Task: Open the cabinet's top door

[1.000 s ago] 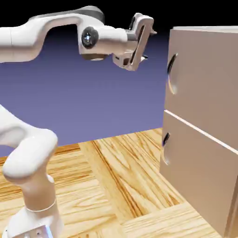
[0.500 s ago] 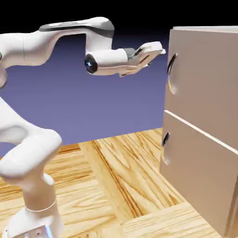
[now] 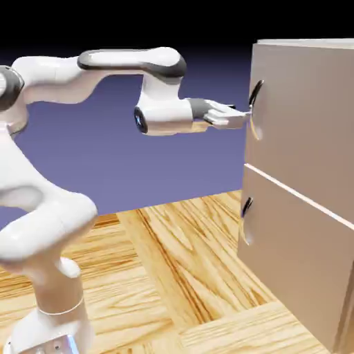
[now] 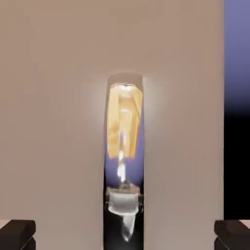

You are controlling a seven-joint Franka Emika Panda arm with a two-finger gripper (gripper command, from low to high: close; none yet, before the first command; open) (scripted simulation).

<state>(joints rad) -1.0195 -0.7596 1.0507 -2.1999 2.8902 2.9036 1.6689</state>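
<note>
The beige cabinet (image 3: 304, 207) stands at the exterior view's right. Its top door (image 3: 304, 124) is shut and carries a long curved dark handle (image 3: 255, 109) near its left edge. My gripper (image 3: 243, 116) points level at that handle and sits just short of it, open and holding nothing. In the hand view the shiny handle (image 4: 124, 156) runs upright down the middle of the door panel (image 4: 53, 122). It lies between my two dark fingertips (image 4: 17, 234) at the bottom corners, which stand far apart.
The lower panel (image 3: 297, 263) with its shorter dark handle (image 3: 245, 211) sits beneath the top door. A wooden floor (image 3: 173, 276) spreads under the arm. The cabinet's right edge (image 4: 224, 97) shows in the hand view.
The hand has swung down from a raised, tilted pose to level and moved right, toward the top door's handle. The jaws stayed open.
</note>
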